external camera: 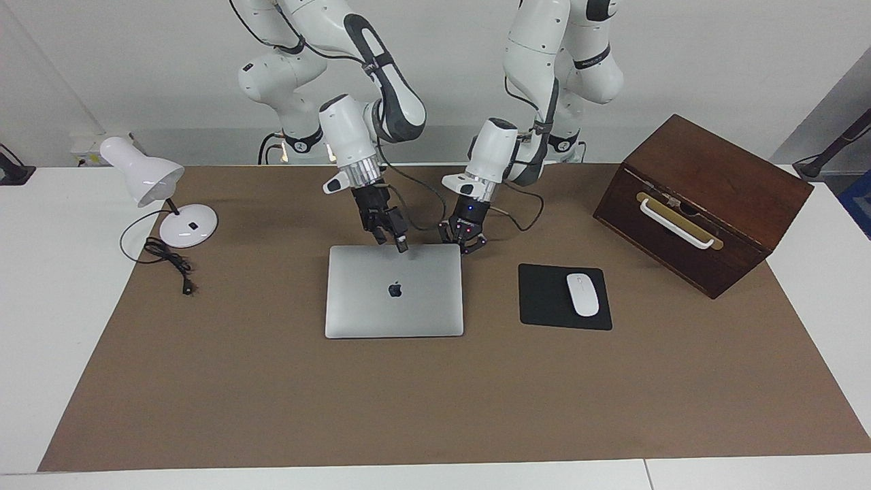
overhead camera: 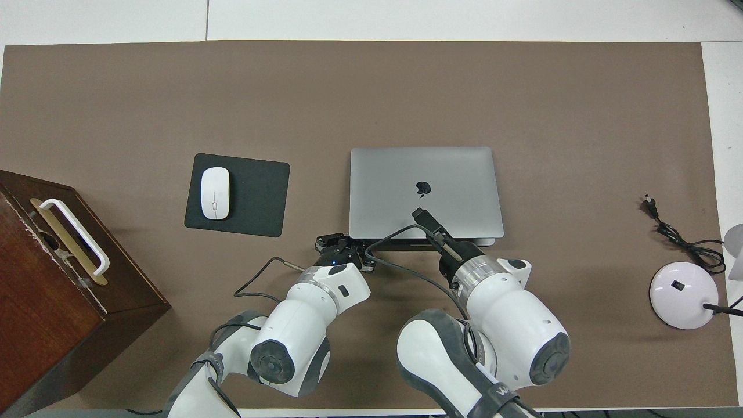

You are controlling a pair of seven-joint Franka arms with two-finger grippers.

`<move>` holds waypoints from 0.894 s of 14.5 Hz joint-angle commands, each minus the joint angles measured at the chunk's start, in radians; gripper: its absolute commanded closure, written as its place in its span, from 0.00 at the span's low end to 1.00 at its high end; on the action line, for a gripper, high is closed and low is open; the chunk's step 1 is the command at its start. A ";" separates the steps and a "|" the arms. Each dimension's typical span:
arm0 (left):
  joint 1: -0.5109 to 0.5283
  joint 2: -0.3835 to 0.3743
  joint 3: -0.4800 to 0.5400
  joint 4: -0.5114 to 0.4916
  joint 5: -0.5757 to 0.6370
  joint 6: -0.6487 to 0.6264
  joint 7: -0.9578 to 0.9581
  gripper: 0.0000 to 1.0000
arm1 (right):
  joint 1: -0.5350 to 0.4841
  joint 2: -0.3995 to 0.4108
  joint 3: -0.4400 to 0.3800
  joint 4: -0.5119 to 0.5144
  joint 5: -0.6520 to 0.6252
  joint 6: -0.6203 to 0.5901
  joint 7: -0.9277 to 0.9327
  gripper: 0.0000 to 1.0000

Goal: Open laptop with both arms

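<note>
The silver-grey laptop (external camera: pixel 395 306) (overhead camera: pixel 395 180) lies on the brown mat with its lid slightly raised at the edge nearest the robots and the dark logo facing up. My right gripper (external camera: pixel 401 246) (overhead camera: pixel 422 214) slants down over the lid's edge nearest the robots, its tip just above or on the lid near the middle of that edge. My left gripper (external camera: pixel 466 243) (overhead camera: pixel 342 247) is low over the mat, shut with nothing in it. It sits right at the laptop's corner nearest the robots, toward the left arm's end of the table. Whether either gripper touches the laptop is unclear.
A black mouse pad (external camera: pixel 544 299) with a white mouse (external camera: pixel 582 294) lies beside the laptop toward the left arm's end. Past it stands a dark wooden box (external camera: pixel 701 197) with a white handle. A white desk lamp (external camera: pixel 163 197) and its cable sit at the right arm's end.
</note>
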 commanded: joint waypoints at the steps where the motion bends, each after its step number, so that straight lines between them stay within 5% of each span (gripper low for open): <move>1: -0.012 0.037 0.008 0.022 -0.026 0.016 0.016 1.00 | 0.033 0.011 0.002 0.023 0.081 0.021 -0.046 0.00; 13: -0.010 0.041 0.008 0.022 -0.025 0.018 0.019 1.00 | -0.010 0.031 0.002 0.064 0.081 -0.005 -0.095 0.00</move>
